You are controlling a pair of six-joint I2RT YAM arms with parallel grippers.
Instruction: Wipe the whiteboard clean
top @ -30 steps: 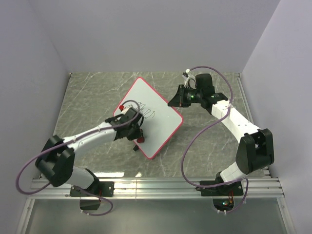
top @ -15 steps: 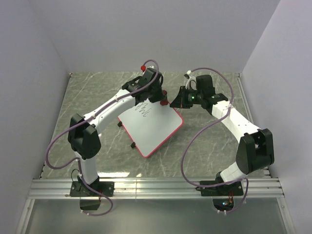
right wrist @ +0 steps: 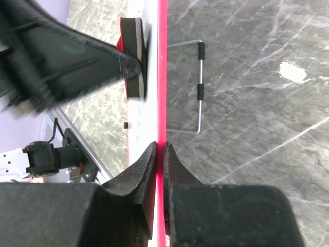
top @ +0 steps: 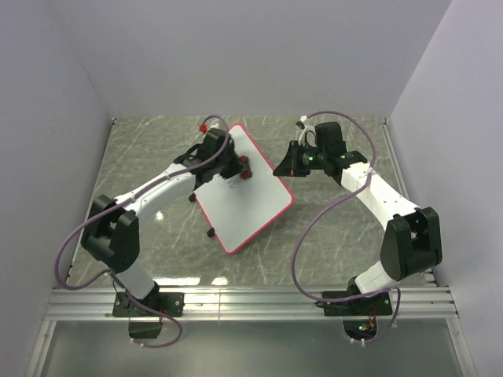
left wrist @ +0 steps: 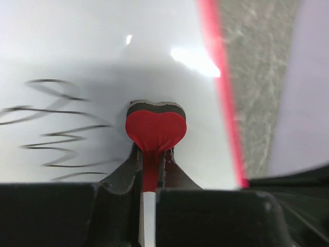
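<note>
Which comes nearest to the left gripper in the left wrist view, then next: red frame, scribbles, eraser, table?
1. The eraser, held in the left gripper, straight ahead.
2. The scribbles, on the whiteboard to its left.
3. The red frame, to its right.
4. The table, beyond the frame.

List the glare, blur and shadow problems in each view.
Left wrist: a bright glare patch on the whiteboard near its right edge, a grey shadow band around the eraser, scribbles soft. Right wrist: the left gripper is smeared, the table sharp with one white reflection. Top external: bright glare patches on the table near its front edge, the left arm slightly blurred.
</note>
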